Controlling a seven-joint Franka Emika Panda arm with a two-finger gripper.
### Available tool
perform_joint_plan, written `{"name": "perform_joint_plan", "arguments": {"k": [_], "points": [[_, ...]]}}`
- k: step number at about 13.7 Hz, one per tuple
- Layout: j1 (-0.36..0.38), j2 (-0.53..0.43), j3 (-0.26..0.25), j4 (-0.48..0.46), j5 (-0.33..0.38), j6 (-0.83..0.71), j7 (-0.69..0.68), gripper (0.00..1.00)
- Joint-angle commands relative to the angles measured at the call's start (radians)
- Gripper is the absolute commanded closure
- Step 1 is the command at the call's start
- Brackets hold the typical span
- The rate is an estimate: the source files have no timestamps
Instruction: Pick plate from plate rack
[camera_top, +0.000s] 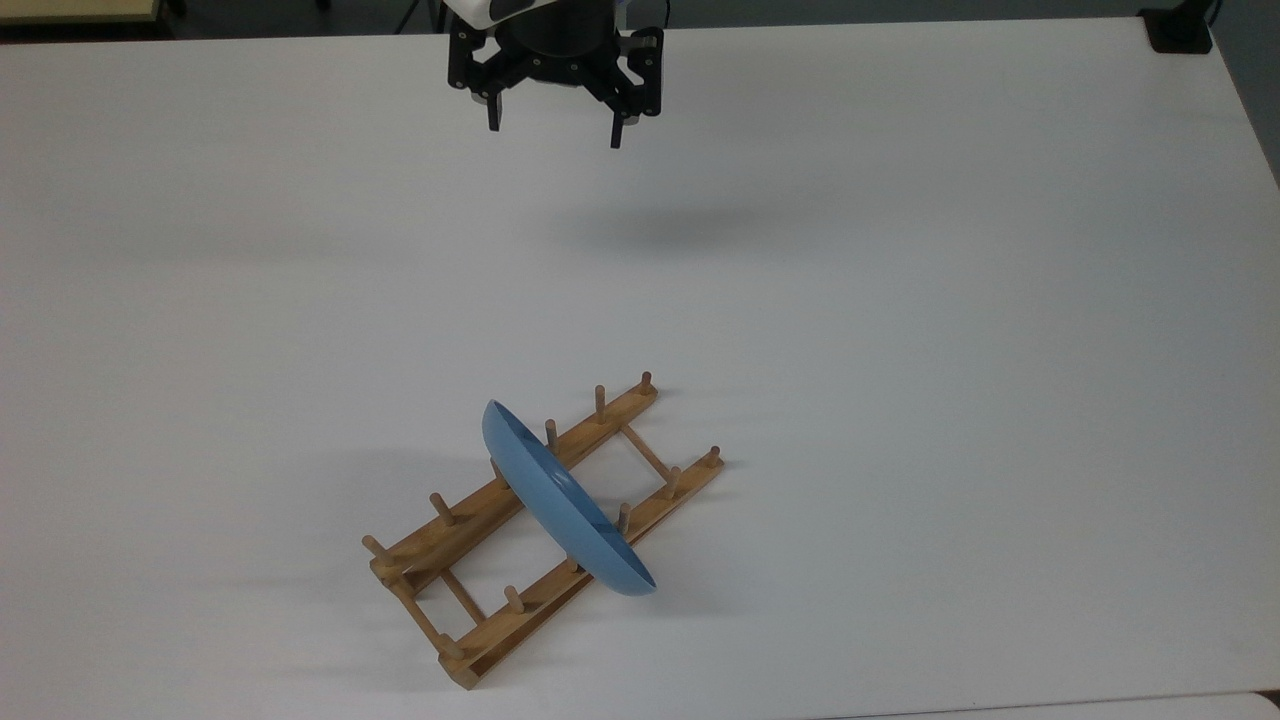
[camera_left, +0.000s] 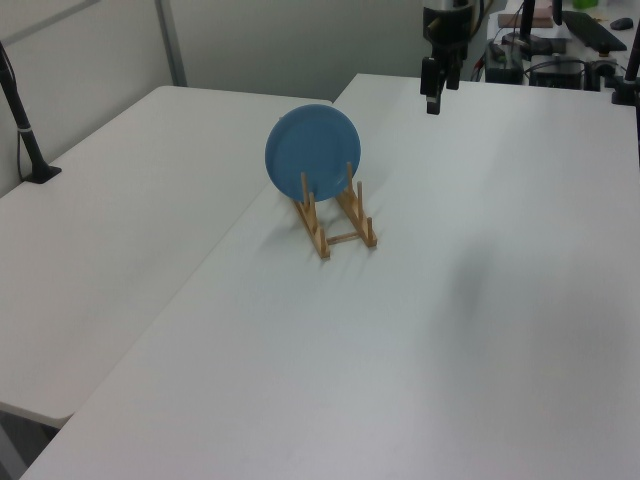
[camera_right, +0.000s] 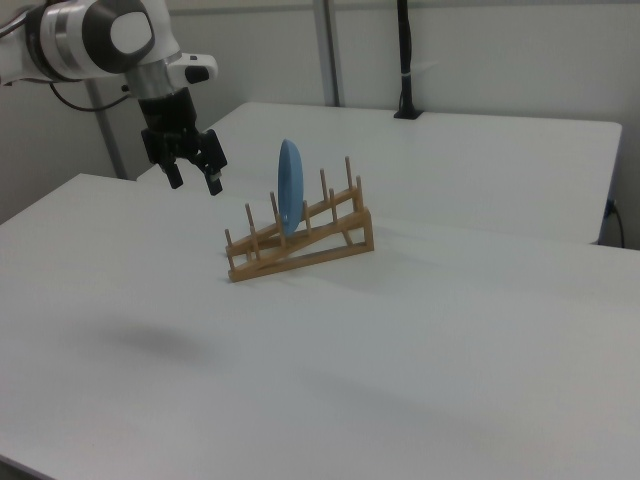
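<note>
A light-blue round plate (camera_top: 562, 497) stands on edge in the light-brown wooden plate rack (camera_top: 470, 520), slotted between its upright pegs near the rack's middle. In the left view the plate (camera_left: 313, 152) faces the camera above the rack (camera_left: 337, 220); in the right view the plate (camera_right: 289, 186) appears edge-on in the rack (camera_right: 300, 243). My gripper (camera_top: 554, 133) hangs high above the table at the top view's upper centre, far from the rack, open and with nothing between its fingers. It also shows as the gripper (camera_right: 195, 182) in the right view and the gripper (camera_left: 433, 103) in the left view.
The rack sits on a wide white table (camera_top: 900, 350). A second white table (camera_left: 120, 230) adjoins it at the left view's left. Black posts (camera_right: 405, 60) stand at the far table's edges. Desk clutter (camera_left: 560, 40) lies behind the arm in the left view.
</note>
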Motion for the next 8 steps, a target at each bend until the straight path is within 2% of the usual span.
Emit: {"name": "perform_joint_plan", "arguments": {"k": [1,6,8], "points": [[-0.003,-0.018,-0.005,-0.015,0.025,-0.006,-0.036,0.0],[-0.003,-0.01,-0.005,-0.011,0.024,0.009,-0.038,0.0],[-0.003,-0.002,-0.006,-0.011,0.015,0.121,-0.035,0.0]]}}
